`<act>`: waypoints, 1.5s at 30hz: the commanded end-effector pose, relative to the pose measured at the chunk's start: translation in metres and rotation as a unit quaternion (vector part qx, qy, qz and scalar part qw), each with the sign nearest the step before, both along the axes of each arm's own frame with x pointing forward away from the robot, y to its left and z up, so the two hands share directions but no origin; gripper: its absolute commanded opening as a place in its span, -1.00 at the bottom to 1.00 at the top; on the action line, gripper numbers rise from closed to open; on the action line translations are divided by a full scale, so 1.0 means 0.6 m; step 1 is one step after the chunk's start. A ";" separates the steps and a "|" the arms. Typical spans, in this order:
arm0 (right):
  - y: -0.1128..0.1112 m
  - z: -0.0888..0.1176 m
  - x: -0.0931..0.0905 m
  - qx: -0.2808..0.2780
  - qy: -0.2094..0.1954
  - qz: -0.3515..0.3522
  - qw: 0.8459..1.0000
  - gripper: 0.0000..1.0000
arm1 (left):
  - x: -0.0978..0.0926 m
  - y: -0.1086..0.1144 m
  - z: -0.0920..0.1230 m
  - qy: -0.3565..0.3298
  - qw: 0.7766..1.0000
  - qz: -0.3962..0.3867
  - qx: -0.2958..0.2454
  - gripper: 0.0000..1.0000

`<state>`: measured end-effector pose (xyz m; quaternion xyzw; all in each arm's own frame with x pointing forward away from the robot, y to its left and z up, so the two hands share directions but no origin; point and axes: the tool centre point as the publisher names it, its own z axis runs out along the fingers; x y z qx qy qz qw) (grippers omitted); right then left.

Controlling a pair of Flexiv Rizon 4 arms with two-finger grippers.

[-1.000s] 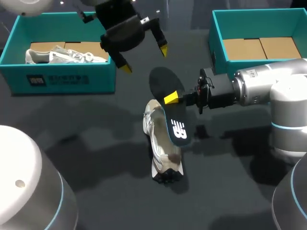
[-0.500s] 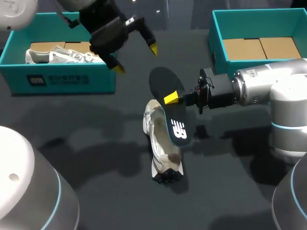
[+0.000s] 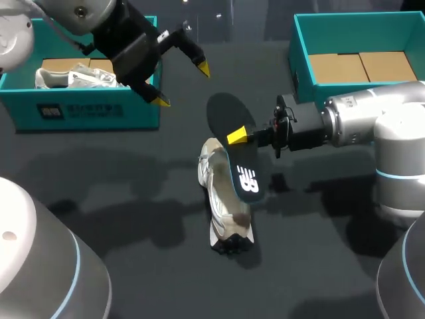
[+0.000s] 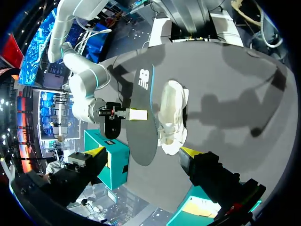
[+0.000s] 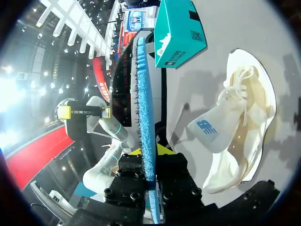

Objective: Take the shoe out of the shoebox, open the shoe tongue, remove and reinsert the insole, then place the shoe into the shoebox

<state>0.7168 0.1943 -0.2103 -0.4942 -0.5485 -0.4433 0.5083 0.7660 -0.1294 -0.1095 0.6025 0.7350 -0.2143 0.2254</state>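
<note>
Insole in right hand runs lengthwise near-to-far, logo end nearest me

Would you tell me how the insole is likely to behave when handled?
The insole is probably light: edge-on in the right wrist view it looks thin. It seems fairly stiff, since it juts flat from the right gripper without drooping.

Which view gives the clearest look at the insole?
Head view: the insole shows its whole black face, above the shoe. Left wrist view shows it whole too; right wrist view only edge-on.
</note>
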 end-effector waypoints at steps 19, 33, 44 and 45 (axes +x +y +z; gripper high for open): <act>0.002 0.019 0.011 0.024 0.006 -0.020 1.000 -1.00 | 0.017 0.035 -0.077 0.002 0.982 0.004 -0.188 1.00; 0.012 0.018 0.016 0.035 0.015 -0.018 0.999 -1.00 | 0.017 0.026 -0.098 0.007 0.970 0.006 -0.242 1.00; 0.032 0.033 0.021 0.064 0.019 -0.015 0.998 -1.00 | 0.013 -0.014 -0.122 -0.024 0.945 0.026 -0.326 1.00; 0.033 0.034 0.021 0.064 0.019 -0.016 0.998 -1.00 | 0.013 -0.019 -0.124 -0.026 0.944 0.025 -0.327 0.96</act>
